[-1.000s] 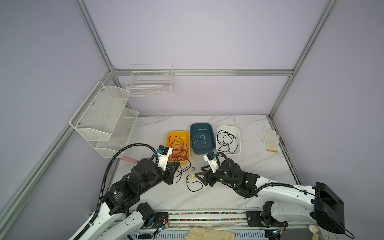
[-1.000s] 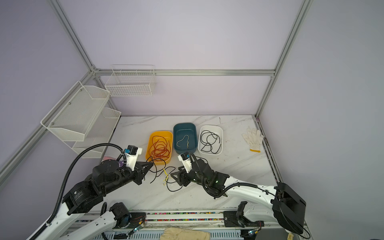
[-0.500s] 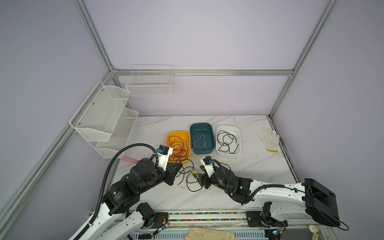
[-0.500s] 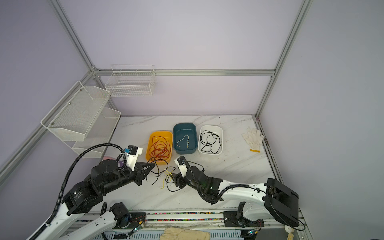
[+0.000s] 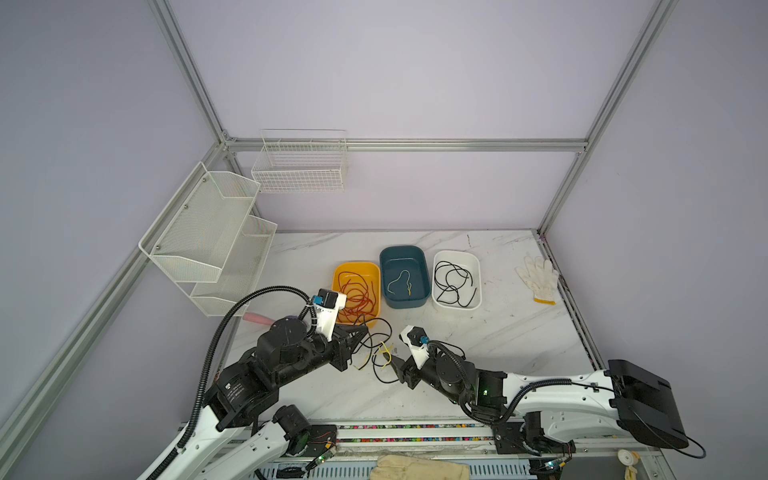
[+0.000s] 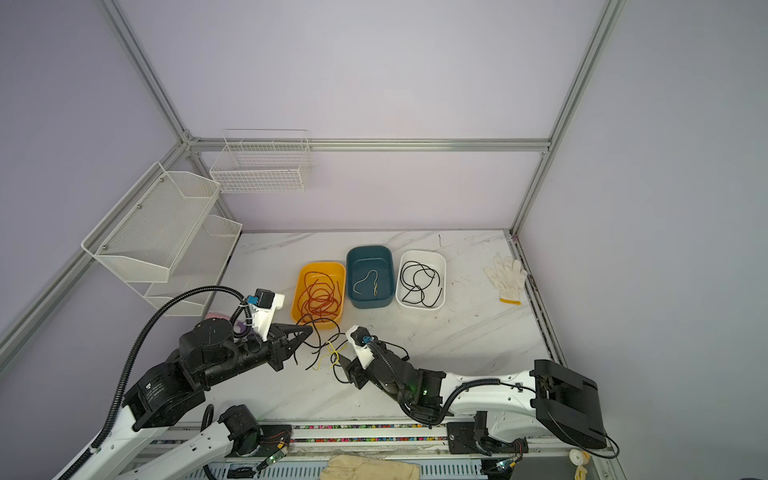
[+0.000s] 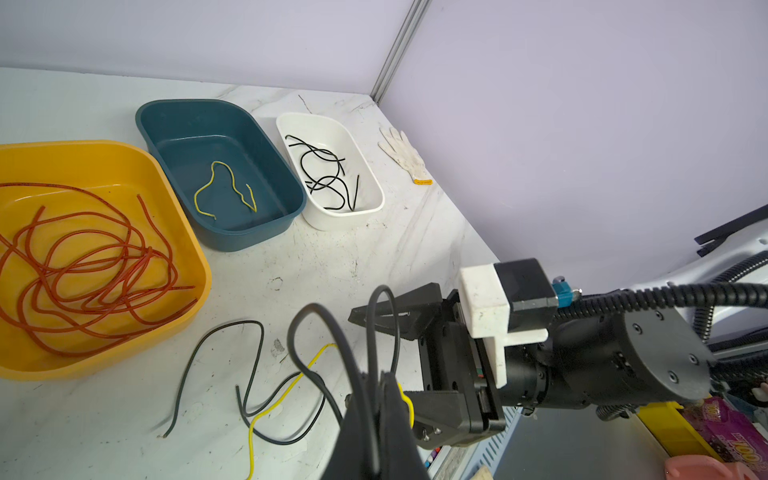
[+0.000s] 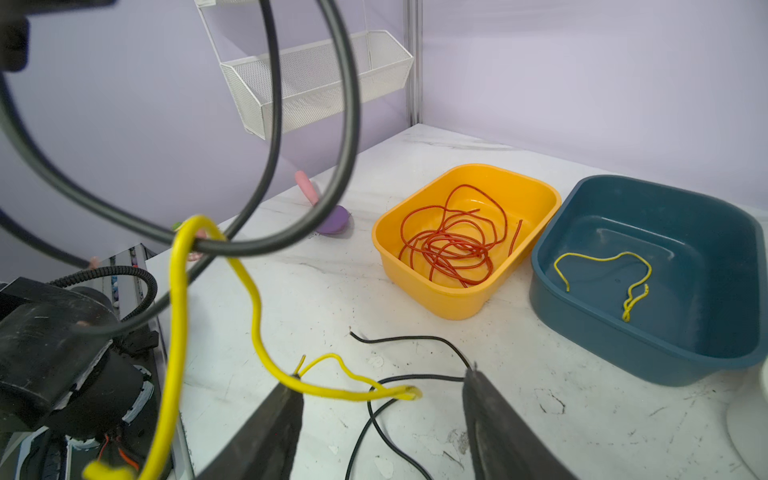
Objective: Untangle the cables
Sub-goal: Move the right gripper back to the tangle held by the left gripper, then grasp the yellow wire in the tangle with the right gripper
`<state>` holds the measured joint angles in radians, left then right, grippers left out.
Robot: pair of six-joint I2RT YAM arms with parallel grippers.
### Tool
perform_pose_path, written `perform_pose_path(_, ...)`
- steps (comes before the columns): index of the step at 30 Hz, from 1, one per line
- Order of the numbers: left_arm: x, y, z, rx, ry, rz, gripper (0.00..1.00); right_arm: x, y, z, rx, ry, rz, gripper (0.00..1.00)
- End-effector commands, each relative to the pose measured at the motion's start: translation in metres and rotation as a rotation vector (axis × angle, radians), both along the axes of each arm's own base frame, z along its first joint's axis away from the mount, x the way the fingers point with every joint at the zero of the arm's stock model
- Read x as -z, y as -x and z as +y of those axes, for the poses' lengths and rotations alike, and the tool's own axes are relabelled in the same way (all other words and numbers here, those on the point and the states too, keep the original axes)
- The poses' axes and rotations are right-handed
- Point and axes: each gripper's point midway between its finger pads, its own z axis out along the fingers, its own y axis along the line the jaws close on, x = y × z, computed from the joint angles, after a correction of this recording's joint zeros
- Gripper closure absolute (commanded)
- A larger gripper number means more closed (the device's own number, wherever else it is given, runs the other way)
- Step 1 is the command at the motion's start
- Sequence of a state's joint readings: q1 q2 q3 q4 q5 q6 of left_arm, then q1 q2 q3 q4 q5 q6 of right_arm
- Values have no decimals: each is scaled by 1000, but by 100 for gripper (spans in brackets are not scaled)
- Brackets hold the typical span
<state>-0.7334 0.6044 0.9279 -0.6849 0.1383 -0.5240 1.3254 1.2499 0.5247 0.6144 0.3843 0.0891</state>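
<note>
While red cables [image 5: 357, 291] lie sorted in the yellow tray [image 5: 333, 282], a yellow cable [image 5: 401, 280] in the blue tray [image 5: 405, 302] and black cables [image 5: 453, 282] in the white tray [image 5: 457, 306], a tangle [image 5: 376, 355] is left near, between the arms. Left gripper [image 5: 362, 329] is clenched on its lifted black loops, one hooked by yellow; right gripper [image 8: 382, 386] gapes around a yellow end. Rack [image 5: 208, 241] far left and glove [image 5: 538, 276] far right obstruct nothing.

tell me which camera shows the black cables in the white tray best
The left wrist view: the black cables lie close and whole inside the white tray. Both top views show them whole but small. The right wrist view catches only a sliver of the tray's rim, no cables.
</note>
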Motion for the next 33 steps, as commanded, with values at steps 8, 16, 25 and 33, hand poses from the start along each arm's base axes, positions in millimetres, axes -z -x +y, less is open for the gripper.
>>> perform_pose_path(8,-68,13,-2,47,175,-101,100,-26,-2,-1,37,-54,-116,44)
perform_pose_path(16,-75,17,-7,77,217,-91,100,-27,8,1,55,-25,-196,39)
perform_pose_path(25,-82,21,-8,94,242,-93,100,-21,10,3,96,12,-237,72)
perform_pose_path(33,-99,24,3,64,251,-138,100,-19,15,-3,80,-7,-190,100)
